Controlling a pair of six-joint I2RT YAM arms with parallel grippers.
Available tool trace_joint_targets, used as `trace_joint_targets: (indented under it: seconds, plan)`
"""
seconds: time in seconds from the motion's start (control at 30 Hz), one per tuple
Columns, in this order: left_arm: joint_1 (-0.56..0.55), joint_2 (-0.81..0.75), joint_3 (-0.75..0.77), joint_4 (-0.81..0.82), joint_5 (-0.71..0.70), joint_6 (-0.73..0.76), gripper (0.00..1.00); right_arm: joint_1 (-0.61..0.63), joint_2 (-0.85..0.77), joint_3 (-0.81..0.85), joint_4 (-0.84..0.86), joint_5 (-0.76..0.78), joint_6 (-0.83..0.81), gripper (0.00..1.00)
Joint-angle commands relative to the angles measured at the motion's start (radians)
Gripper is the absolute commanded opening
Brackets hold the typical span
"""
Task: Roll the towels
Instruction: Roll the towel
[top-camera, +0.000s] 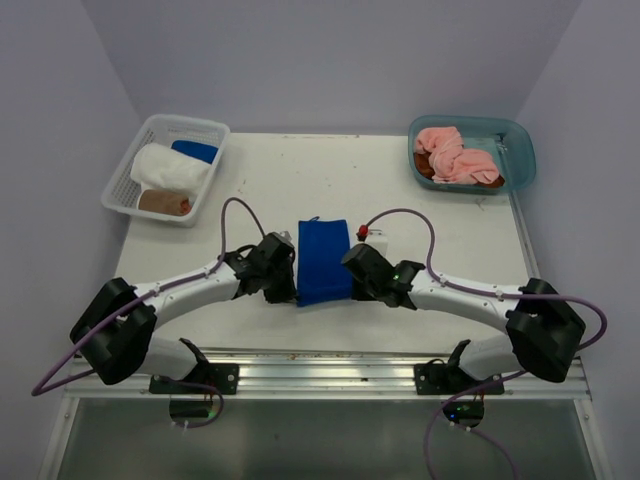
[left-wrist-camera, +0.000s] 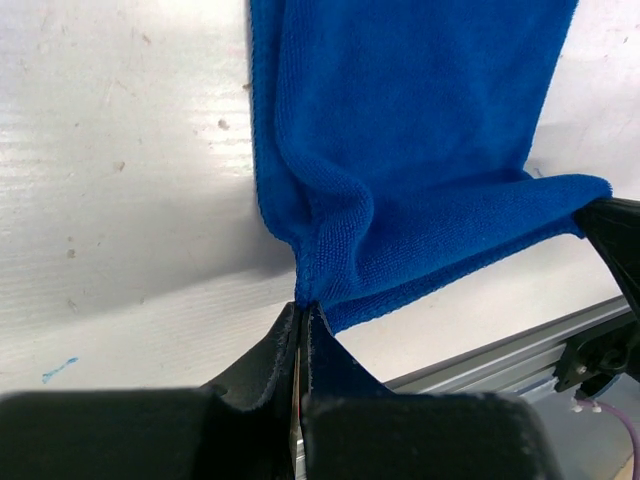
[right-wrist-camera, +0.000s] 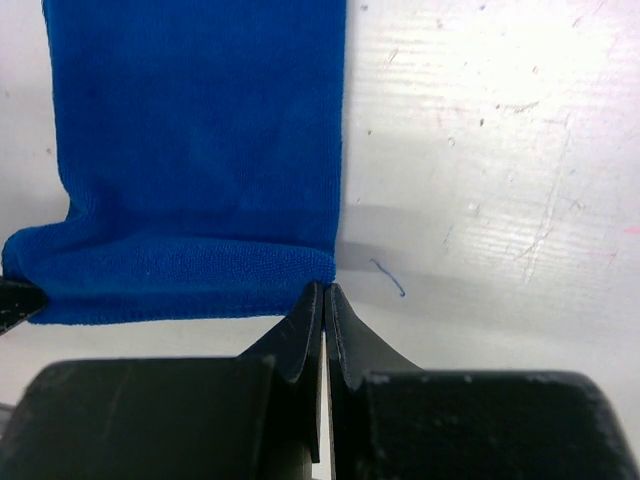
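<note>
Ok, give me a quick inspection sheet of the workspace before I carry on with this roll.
Surface: white table, scuffed, with a small blue mark.
Job's things: royal blue towel flat at centre, near edge lifted; white towel, second blue towel and brown towel in the mesh basket, far left; pink towels in the teal tub, far right.
Clutter: nothing seen.
Grippers: left gripper shut on the royal blue towel's near left corner; right gripper shut on its near right corner.
Cables: purple cables loop off both arms, not on the towel.
Surroundings: plain lilac walls; metal rail at the near edge.
</note>
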Motion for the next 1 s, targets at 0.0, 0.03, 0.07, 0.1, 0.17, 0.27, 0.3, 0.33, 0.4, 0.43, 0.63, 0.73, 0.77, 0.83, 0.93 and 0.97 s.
trace_joint_targets:
  seconds: [0.0, 0.03, 0.07, 0.1, 0.17, 0.27, 0.3, 0.33, 0.4, 0.43, 0.63, 0.73, 0.77, 0.83, 0.93, 0.97]
  plan:
    - [0.014, 0.02, 0.061, 0.025, -0.027, 0.003, 0.0, -0.037, 0.022, 0.046, 0.031, 0.01, -0.028, 0.0]
    - [0.016, 0.026, 0.068, 0.025, -0.027, 0.005, 0.0, -0.044, 0.023, 0.049, 0.031, 0.008, -0.033, 0.0]
    - [0.019, 0.029, 0.078, 0.023, -0.026, 0.009, 0.0, -0.046, 0.029, 0.057, 0.032, 0.008, -0.037, 0.0]
    - [0.023, 0.033, 0.084, 0.022, -0.025, 0.009, 0.0, -0.046, 0.038, 0.061, 0.035, 0.008, -0.04, 0.0]
    - [0.03, 0.041, 0.095, 0.02, -0.025, 0.019, 0.0, -0.05, 0.049, 0.074, 0.037, 0.007, -0.049, 0.0]
    - [0.048, 0.055, 0.101, 0.02, -0.012, 0.032, 0.0, -0.055, 0.072, 0.089, 0.037, 0.007, -0.057, 0.0]
    - [0.062, 0.063, 0.1, 0.022, 0.0, 0.037, 0.0, -0.055, 0.077, 0.091, 0.038, 0.005, -0.059, 0.0]
    - [0.066, 0.067, 0.1, 0.026, 0.007, 0.045, 0.0, -0.058, 0.086, 0.092, 0.04, 0.005, -0.059, 0.0]
    - [0.086, 0.081, 0.098, 0.042, 0.023, 0.054, 0.0, -0.058, 0.097, 0.095, 0.049, 0.002, -0.059, 0.0]
    - [0.092, 0.09, 0.101, 0.045, 0.036, 0.059, 0.0, -0.06, 0.106, 0.095, 0.051, -0.001, -0.059, 0.0]
    - [0.102, 0.145, 0.115, 0.068, 0.054, 0.072, 0.0, -0.063, 0.132, 0.104, 0.072, 0.002, -0.059, 0.0]
    - [0.108, 0.159, 0.115, 0.072, 0.054, 0.071, 0.0, -0.069, 0.143, 0.109, 0.075, 0.011, -0.059, 0.0]
    - [0.112, 0.159, 0.115, 0.077, 0.056, 0.074, 0.0, -0.07, 0.153, 0.109, 0.078, 0.013, -0.059, 0.0]
    - [0.117, 0.17, 0.118, 0.08, 0.062, 0.082, 0.0, -0.076, 0.164, 0.111, 0.08, 0.01, -0.06, 0.0]
    - [0.138, 0.193, 0.124, 0.097, 0.082, 0.104, 0.0, -0.084, 0.207, 0.104, 0.113, -0.006, -0.071, 0.0]
    - [0.139, 0.193, 0.124, 0.097, 0.082, 0.105, 0.0, -0.084, 0.207, 0.104, 0.114, -0.006, -0.071, 0.0]
